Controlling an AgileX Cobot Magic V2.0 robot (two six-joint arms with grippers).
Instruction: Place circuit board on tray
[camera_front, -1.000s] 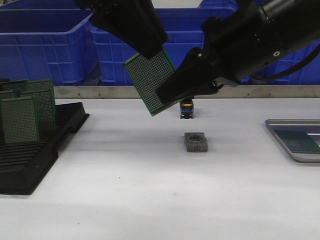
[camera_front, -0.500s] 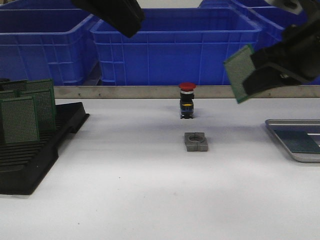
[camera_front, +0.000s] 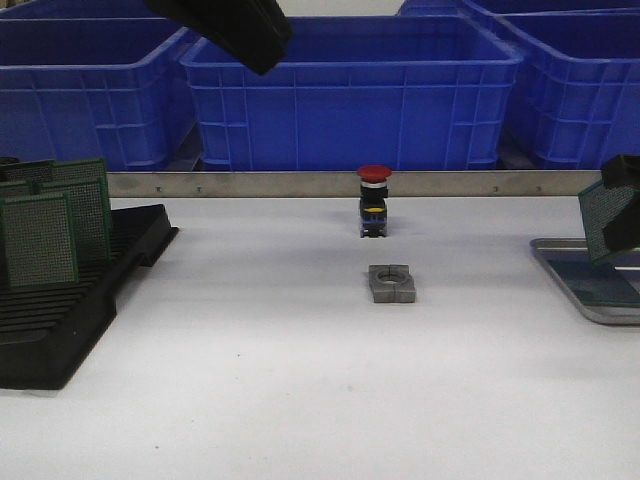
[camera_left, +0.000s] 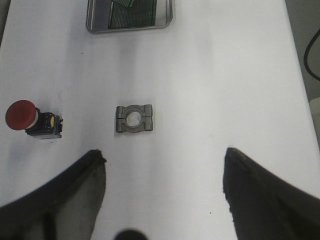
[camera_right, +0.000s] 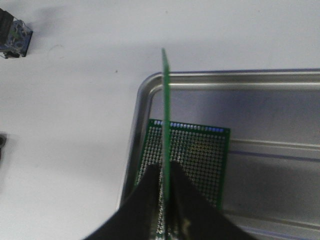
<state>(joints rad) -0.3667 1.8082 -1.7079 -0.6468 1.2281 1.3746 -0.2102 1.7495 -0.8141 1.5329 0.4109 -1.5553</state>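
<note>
Cut off at the right edge of the front view: right gripper (camera_front: 622, 205), only a dark sliver, and most of the tray (camera_front: 585, 305). From its wrist camera, jaws clenched on the circuit board (camera_right: 164, 125), held edge-on and upright above the tray's left part, toward the far-left corner, not touching it. Underneath, flat on the ribbed tray floor, a second green board (camera_right: 200, 150), partly hidden by the fingers (camera_right: 145, 205). Whether the held board's lower edge meets that one: cannot tell.

Left gripper (camera_left: 162, 192) high over the table (camera_front: 300, 380), jaws spread wide and empty, only blurred dark fingers in its own view; in the front view just a black wedge at the top.

Mid-table: grey metal block (camera_front: 391, 283) with a round hole, and behind it a red push-button switch (camera_front: 374, 200). Far left, black slotted rack (camera_front: 70, 300) with upright green boards (camera_front: 40, 238). Behind, blue crates (camera_front: 350, 95).
</note>
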